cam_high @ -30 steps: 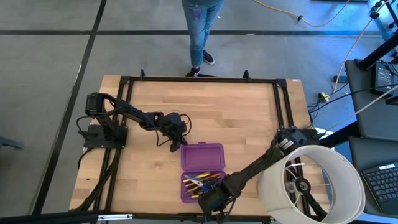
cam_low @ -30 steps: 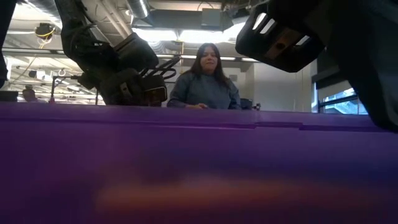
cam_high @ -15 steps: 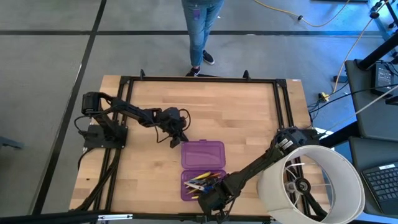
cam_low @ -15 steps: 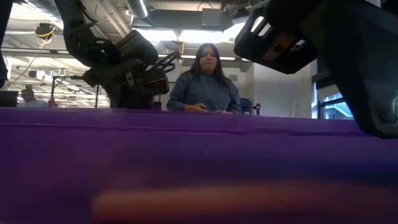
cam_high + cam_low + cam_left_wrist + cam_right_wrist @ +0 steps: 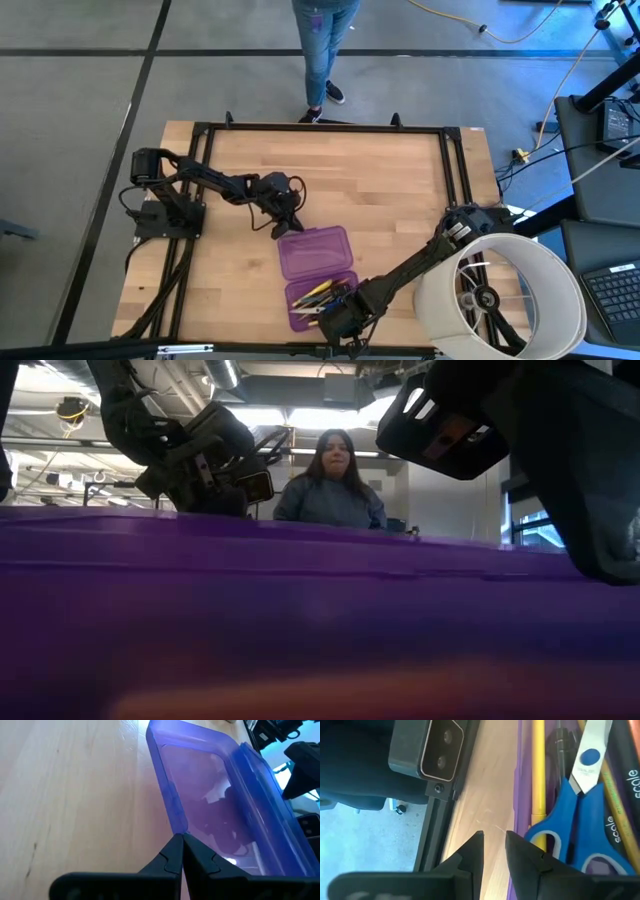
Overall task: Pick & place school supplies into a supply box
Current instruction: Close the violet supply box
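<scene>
The supply box (image 5: pixel 318 252) lies open near the table's near edge, slightly askew. Its empty lid half is the farther one. The near half (image 5: pixel 322 298) holds the school supplies: blue-handled scissors (image 5: pixel 570 820), a yellow pencil (image 5: pixel 538 765) and a black pen (image 5: pixel 560 750). My left gripper (image 5: pixel 283 230) is shut at the lid half's far left corner. My right gripper (image 5: pixel 328 318) points steeply down at the near half's near edge. It is open by a narrow gap (image 5: pixel 495 847), through which bare wood shows. My left gripper touches the lid half's rim near a corner (image 5: pixel 176 822) with the tips of its shut fingers. It comes slanting down from the far left. Whether the tips are under the rim or only against it does not show. My right gripper has one finger (image 5: pixel 522 852) over the box's near wall (image 5: pixel 516 795); I cannot tell whether it touches.
A large white cylinder (image 5: pixel 500 290) stands at the near right, beside my right arm. A black frame (image 5: pixel 320 127) runs round the table. A person (image 5: pixel 322 50) stands beyond the far edge. The far half of the table is bare wood (image 5: pixel 370 180).
The supply box has turned a little on the table. Its lid half has swung toward the table's left edge. In the low view its upper edge now stands higher at the left. My left gripper, still shut, has risen slightly and tipped at the lid's corner.
</scene>
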`<act>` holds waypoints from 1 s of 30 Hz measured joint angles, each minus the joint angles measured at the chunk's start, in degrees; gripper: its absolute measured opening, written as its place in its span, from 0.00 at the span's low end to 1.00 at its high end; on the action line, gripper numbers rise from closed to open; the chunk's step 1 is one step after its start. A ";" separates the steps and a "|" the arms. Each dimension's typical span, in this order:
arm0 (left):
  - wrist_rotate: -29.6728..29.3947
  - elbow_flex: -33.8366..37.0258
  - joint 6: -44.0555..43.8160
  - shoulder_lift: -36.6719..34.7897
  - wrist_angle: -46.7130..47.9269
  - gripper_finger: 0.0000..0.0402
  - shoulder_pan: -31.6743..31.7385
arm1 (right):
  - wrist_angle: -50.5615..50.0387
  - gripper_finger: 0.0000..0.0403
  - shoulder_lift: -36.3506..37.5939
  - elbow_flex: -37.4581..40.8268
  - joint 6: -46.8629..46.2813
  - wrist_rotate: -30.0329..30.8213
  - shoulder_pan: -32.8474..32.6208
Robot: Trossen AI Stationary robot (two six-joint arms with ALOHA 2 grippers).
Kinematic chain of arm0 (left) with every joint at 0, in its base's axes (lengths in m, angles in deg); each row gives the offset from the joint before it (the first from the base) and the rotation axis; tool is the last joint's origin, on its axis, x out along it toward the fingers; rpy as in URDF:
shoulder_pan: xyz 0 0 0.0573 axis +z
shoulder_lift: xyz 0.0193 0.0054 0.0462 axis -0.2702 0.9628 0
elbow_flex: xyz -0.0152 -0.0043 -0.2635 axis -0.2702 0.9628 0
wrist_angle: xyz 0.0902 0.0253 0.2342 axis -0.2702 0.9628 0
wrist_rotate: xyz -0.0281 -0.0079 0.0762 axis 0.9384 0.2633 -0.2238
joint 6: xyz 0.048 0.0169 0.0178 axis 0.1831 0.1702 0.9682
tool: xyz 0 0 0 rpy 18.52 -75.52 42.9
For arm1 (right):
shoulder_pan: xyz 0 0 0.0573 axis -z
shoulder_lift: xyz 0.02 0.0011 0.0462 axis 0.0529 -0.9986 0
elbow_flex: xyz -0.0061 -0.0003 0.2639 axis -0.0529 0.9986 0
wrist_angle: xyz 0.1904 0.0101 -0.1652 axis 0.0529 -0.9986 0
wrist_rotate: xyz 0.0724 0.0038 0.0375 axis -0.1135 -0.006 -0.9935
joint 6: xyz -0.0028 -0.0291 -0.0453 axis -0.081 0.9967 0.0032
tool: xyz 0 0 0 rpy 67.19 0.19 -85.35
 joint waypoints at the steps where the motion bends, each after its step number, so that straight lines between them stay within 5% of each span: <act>1: 0.00 0.00 0.00 0.00 0.02 0.01 -0.11 | 0.02 0.22 0.00 0.00 0.00 -0.02 0.00; 18: 0.00 0.00 0.00 0.00 0.06 0.01 -0.16 | 0.09 0.22 0.00 0.00 -1.53 1.70 0.00; 30: 5.27 0.04 -0.87 0.02 -4.72 0.01 -0.05 | -0.11 0.22 -0.11 0.11 -1.62 2.12 0.07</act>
